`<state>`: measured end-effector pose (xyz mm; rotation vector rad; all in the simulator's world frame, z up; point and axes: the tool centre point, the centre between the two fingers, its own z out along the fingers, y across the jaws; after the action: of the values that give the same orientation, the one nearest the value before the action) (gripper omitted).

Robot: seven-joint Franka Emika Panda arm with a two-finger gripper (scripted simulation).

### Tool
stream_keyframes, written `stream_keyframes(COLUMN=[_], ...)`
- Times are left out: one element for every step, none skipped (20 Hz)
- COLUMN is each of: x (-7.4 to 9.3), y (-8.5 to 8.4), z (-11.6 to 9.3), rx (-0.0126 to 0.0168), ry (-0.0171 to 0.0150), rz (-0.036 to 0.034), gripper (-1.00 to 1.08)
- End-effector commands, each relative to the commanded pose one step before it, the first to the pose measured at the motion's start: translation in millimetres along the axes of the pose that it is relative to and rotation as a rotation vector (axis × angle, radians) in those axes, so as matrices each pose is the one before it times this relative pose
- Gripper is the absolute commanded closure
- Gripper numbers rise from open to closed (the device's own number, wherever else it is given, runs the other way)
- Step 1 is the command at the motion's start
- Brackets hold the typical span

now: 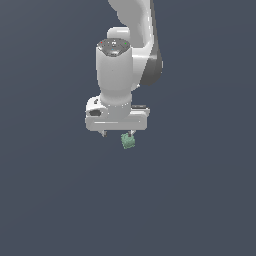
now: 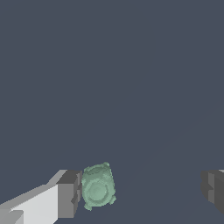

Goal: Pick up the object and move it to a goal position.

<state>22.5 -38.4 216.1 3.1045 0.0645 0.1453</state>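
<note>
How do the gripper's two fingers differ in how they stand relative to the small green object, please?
In the wrist view, one finger sits right against the green object; the other finger stands well apart from it, with bare gap between. The near finger shows more fully; the far one is cut by the frame edge. Both have dark grey pads.

The gripper [image 1: 117, 134] stands with its fingers spread wide — the gap between them is free except at one side, where the object [image 1: 128, 141] sits just beside one finger [image 2: 69, 194]. Elsewhere the exterior view shows uniform dark ground: lower half, left and right of the frame hold no obstacle.
</note>
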Motion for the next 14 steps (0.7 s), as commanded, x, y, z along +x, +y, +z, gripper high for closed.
stream_keyframes(x=[-5.93, -3.14, -3.53, -3.93, -4.35, -4.78, -5.23, -5.69, -6.09, -5.89, -5.53, -5.17, -4.79, -4.40], y=[-3.33, -1.90, -2.10, -2.32, -2.57, -2.87, -3.17, -3.47, -3.77, -3.68, -3.51, -3.32, -3.12, -2.90], z=[9.62, 4.97, 5.48, 6.01, 6.51, 7.02, 7.51, 7.97, 8.32, 7.85, 7.22, 6.61, 6.01, 5.43], rx=[0.00255, 0.00151, 0.00167, 0.00184, 0.00206, 0.00232, 0.00258, 0.00284, 0.00310, 0.00305, 0.00291, 0.00276, 0.00260, 0.00241], ry=[-0.00721, -0.00347, -0.00382, -0.00417, -0.00453, -0.00492, -0.00529, -0.00564, -0.00592, -0.00562, -0.00520, -0.00478, -0.00437, -0.00396], rz=[-0.01795, -0.00962, -0.01071, -0.01187, -0.01297, -0.01410, -0.01523, -0.01635, -0.01729, -0.01652, -0.01539, -0.01424, -0.01310, -0.01196], gripper=[-0.92, -0.92, -0.92, -0.92, -0.92, -0.92, -0.92, -0.92, -0.92, -0.92, -0.92, -0.92, -0.92, -0.92])
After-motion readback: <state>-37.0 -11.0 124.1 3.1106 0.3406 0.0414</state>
